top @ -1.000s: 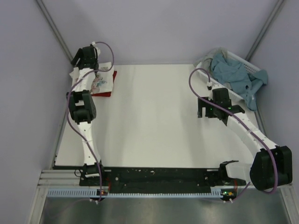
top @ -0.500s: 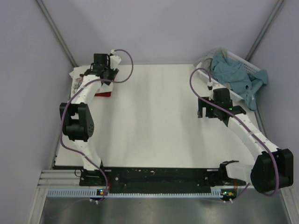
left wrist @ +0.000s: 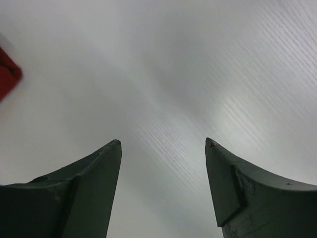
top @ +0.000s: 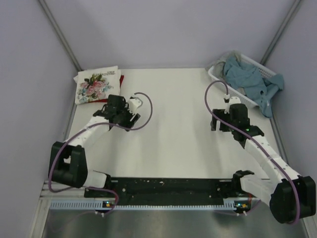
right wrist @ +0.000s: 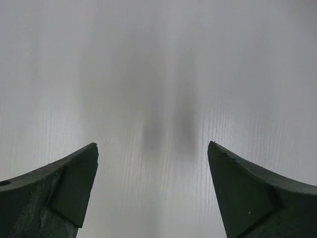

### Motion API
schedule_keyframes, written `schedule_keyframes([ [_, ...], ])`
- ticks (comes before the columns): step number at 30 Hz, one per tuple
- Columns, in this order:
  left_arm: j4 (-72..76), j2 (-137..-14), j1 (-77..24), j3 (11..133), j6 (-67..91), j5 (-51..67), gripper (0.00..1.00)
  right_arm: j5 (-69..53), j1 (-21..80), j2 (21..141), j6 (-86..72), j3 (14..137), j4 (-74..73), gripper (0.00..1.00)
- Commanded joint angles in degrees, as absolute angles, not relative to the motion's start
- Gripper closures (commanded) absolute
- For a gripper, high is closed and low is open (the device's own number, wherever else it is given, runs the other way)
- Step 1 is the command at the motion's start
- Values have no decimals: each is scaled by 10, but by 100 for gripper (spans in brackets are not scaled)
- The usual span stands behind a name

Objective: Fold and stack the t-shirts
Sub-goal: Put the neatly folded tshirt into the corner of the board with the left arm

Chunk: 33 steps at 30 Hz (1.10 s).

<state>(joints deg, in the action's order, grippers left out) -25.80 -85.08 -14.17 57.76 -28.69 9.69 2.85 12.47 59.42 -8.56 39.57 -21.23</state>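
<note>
The white t-shirt with the pink-rose print [top: 97, 84] lies folded at the table's far left corner. It rests on the folded dark red t-shirt, of which only an edge [top: 121, 80] shows; a red corner also shows in the left wrist view [left wrist: 8, 75]. My left gripper [top: 114, 104] is open and empty over bare table just in front of the stack, its tips [left wrist: 163, 144] wide apart. My right gripper [top: 217, 123] is open and empty over the table's right side, with nothing between its tips [right wrist: 152, 146].
A white slotted basket [top: 216, 76] stands at the far right corner with a crumpled blue-grey cloth [top: 250, 81] in it, hanging over its rim. Grey walls close in the table on the left, back and right.
My left arm has drawn back from over the stack toward the near middle, and the floral shirt now shows in full. My right gripper has shifted slightly nearer.
</note>
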Motion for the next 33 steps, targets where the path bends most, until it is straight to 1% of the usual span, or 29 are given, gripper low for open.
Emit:
schedule_keyframes([
  [1,-90,-713,-131,428,-258,128,27,44,120,546,-100,349,-98,10],
  [3,-27,-664,-113,371,-222,148,25,49,120,528,-102,313,-60,9],
  [5,23,-651,-90,337,-180,166,25,57,120,506,-105,281,-23,9],
  [7,109,-643,-64,293,-146,173,24,61,120,485,-100,249,15,9],
  [9,196,-631,-46,242,-116,143,20,62,120,462,-92,216,45,9],
  [11,281,-627,-41,195,-73,88,12,69,120,435,-86,191,63,9],
  [13,330,-628,-40,165,-76,83,11,78,120,409,-88,177,74,9],
  [17,329,-622,-37,161,-62,71,10,95,120,366,-76,138,114,9],
  [21,331,-632,-32,167,-54,57,10,109,120,339,-75,120,117,9],
  [30,327,-636,-22,171,-58,87,12,118,120,334,-73,113,113,9],
  [33,330,-634,-21,168,-48,68,11,117,120,335,-74,114,112,9],
])
